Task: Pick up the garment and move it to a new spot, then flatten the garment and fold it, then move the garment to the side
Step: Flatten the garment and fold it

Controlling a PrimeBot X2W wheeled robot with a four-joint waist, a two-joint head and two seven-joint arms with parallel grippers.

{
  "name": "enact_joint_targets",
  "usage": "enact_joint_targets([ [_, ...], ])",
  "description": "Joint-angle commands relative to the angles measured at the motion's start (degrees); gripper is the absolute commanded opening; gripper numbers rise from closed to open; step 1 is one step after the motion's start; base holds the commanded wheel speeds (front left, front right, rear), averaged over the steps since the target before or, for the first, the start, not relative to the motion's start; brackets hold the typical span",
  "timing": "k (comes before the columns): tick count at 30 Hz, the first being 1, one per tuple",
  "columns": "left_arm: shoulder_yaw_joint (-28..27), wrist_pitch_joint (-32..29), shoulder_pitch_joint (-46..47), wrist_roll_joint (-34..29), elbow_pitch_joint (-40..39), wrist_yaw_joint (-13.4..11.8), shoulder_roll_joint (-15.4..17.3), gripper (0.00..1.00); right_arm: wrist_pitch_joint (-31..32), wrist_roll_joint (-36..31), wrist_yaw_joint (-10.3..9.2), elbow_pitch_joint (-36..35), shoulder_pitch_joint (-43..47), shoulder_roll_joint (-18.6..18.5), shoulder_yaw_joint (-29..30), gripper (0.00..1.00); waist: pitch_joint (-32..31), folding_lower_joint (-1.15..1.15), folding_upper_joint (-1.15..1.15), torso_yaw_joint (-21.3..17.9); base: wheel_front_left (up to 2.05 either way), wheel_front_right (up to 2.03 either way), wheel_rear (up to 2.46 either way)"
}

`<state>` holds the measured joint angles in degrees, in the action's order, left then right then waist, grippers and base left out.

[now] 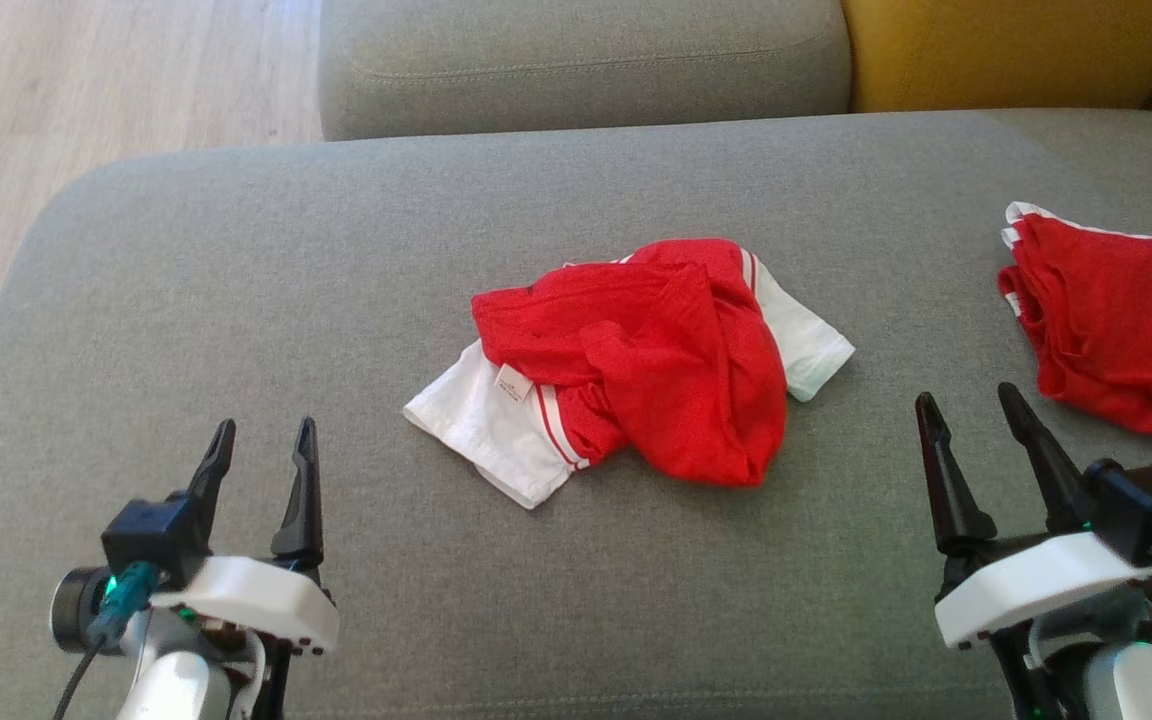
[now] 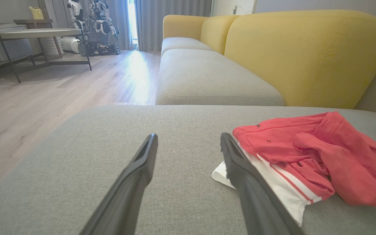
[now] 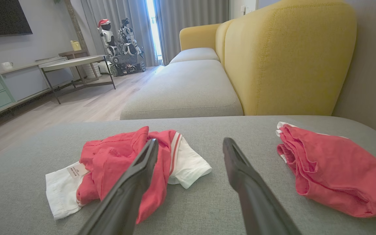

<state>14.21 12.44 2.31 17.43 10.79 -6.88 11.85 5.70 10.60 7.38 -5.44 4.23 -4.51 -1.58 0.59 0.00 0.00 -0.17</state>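
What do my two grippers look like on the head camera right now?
The left gripper and right gripper each carry two long, tapering black fingers on a white moulded mount, with a black boxy camera block alongside. Each wrist has a teal plug; the left's trails a dark cable. The forearms are pale.

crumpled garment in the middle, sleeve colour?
White sleeves with red stripes, on the red crumpled garment. Clearest in the head view.
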Motion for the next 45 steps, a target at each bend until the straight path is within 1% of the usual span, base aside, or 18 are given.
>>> enact_joint_targets([
  [1, -1.8, 0.1, 1.7, 0.6, -2.0, -0.3, 1.4, 1.00, 0.0, 0.3, 0.11, -2.0, -1.6, -0.6, -1.3, 1.00, 0.1, 0.00, 0.00, 0.1, 0.00, 0.00, 0.00],
  [8, -1.0, 0.2, 3.5, 0.6, -2.2, 0.0, 1.2, 1.00, -0.5, 1.0, 0.11, -1.1, -3.1, -0.6, -0.1, 1.00, 2.1, 0.00, 0.00, 1.6, 0.00, 0.00, 0.00],
  [13, -0.1, 0.6, 6.8, 0.4, -2.6, 0.8, 0.6, 1.00, 0.5, 3.1, 0.11, 0.8, -7.5, -2.6, -1.6, 1.00, 6.3, 0.00, 0.00, 4.2, 0.00, 0.00, 0.00],
  [14, -0.1, 0.6, 6.8, 0.4, -2.6, 0.8, 0.6, 1.00, 0.5, 3.1, 0.11, 0.8, -7.5, -2.6, -1.6, 1.00, 6.3, 0.00, 0.00, 4.2, 0.00, 0.00, 0.00],
  [18, 0.9, 1.1, 9.5, -0.1, -2.4, 1.3, -0.2, 1.00, 3.1, 5.6, 0.11, 3.7, -13.3, -6.5, -5.3, 1.00, 9.8, 0.00, 0.00, 6.5, 0.00, 0.00, 0.00],
  [22, 1.7, 1.7, 12.0, -0.4, -1.4, 2.0, -1.2, 1.00, 7.3, 8.3, 0.11, 7.2, -19.7, -11.0, -10.3, 1.00, 12.5, 0.00, 0.00, 8.7, 0.00, 0.00, 0.00],
  [26, 2.4, 2.1, 13.9, -0.7, -0.1, 2.7, -2.4, 1.00, 11.2, 11.1, 0.11, 10.5, -25.5, -14.7, -14.6, 1.00, 14.3, 0.00, 0.00, 10.7, 0.00, 0.00, 0.00],
  [30, 2.7, 2.4, 15.2, -1.0, 1.0, 3.2, -3.3, 1.00, 14.0, 13.6, 0.11, 13.5, -29.5, -17.0, -18.1, 1.00, 15.4, 0.00, 0.00, 11.8, 0.00, 0.00, 0.00],
  [34, 2.1, 2.5, 15.9, -1.0, 1.5, 3.3, -3.9, 1.00, 14.3, 15.1, 0.11, 16.3, -32.7, -18.0, -20.5, 1.00, 16.1, 0.00, 0.00, 12.0, 0.00, 0.00, 0.00],
  [35, 1.9, 2.5, 16.0, -1.1, 1.5, 3.4, -4.0, 1.00, 14.2, 15.5, 0.11, 16.9, -33.3, -18.1, -21.0, 0.93, 16.3, 0.00, 0.00, 12.0, 0.00, 0.00, 0.00],
  [36, 1.6, 2.5, 16.2, -1.2, 1.3, 3.4, -4.1, 1.00, 14.0, 15.8, 0.11, 17.5, -33.8, -18.1, -21.4, 0.39, 16.5, 0.00, 0.00, 11.9, 0.00, 0.00, 0.00],
  [37, 1.4, 2.5, 16.3, -1.3, 1.2, 3.4, -4.2, 1.00, 13.6, 16.0, 0.11, 18.0, -34.3, -18.2, -21.8, 0.17, 16.6, 0.00, 0.00, 11.9, 0.00, 0.00, 0.00],
  [38, 1.2, 2.5, 16.3, -1.5, 1.0, 3.5, -4.2, 1.00, 13.0, 16.5, 0.11, 18.3, -34.6, -18.1, -22.2, 0.00, 16.7, 0.00, 0.00, 11.8, 0.00, 0.00, 0.00],
  [42, 0.4, 2.5, 16.2, -1.9, 0.6, 3.8, -4.4, 1.00, 9.3, 17.8, 0.11, 18.0, -35.0, -18.3, -23.6, 0.00, 16.9, 0.00, 0.00, 11.1, 0.00, 0.00, 0.00],
  [45, -0.5, 2.5, 16.0, -2.3, 0.3, 4.0, -4.4, 1.00, 5.6, 17.9, 0.11, 16.6, -34.4, -18.0, -22.3, 0.00, 16.6, 0.00, 0.00, 10.2, 0.00, 0.00, 0.00],
])
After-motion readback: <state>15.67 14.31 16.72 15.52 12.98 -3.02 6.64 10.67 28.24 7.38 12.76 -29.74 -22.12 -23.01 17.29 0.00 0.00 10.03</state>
